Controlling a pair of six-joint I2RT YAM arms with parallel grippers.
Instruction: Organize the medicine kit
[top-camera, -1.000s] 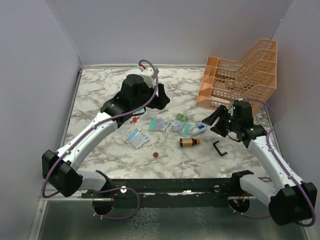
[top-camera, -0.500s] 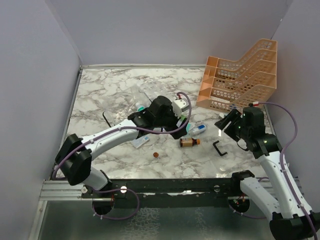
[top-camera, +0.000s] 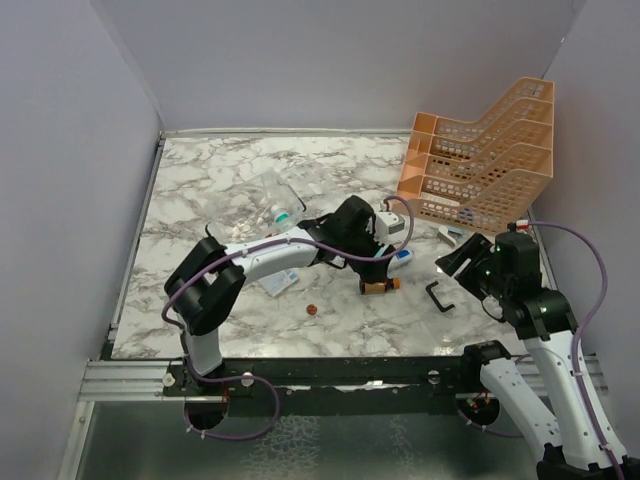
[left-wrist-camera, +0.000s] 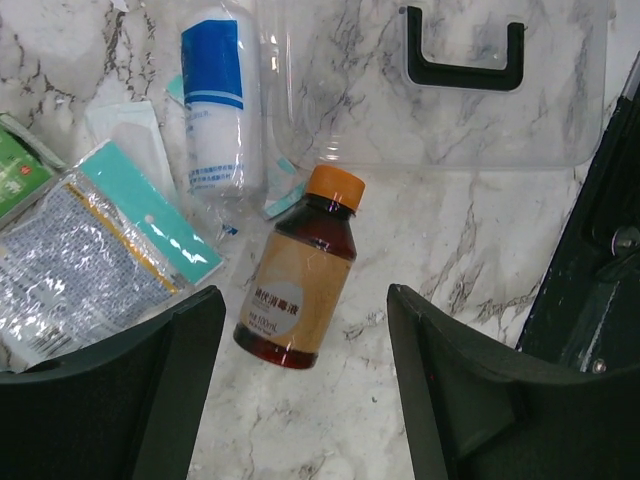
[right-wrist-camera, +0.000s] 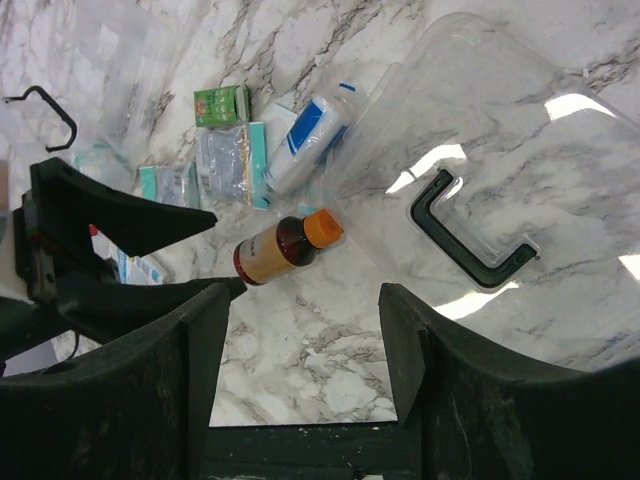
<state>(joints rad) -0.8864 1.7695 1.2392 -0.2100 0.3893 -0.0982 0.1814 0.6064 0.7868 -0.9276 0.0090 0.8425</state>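
The left gripper (left-wrist-camera: 305, 300) is held open over the brown bottle (left-wrist-camera: 297, 283); the right gripper (right-wrist-camera: 305, 290) is held open, empty, near the clear lid (right-wrist-camera: 500, 120)

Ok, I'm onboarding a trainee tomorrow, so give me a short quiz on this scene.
1. True or false: the brown bottle stands upright.
2. The left gripper hovers open above: A) the orange rack, B) the brown bottle, C) the white-and-blue bottle.
3. What colour is the handle on the clear lid?
Key: 1 false, it lies on its side; 2 B; 3 black.
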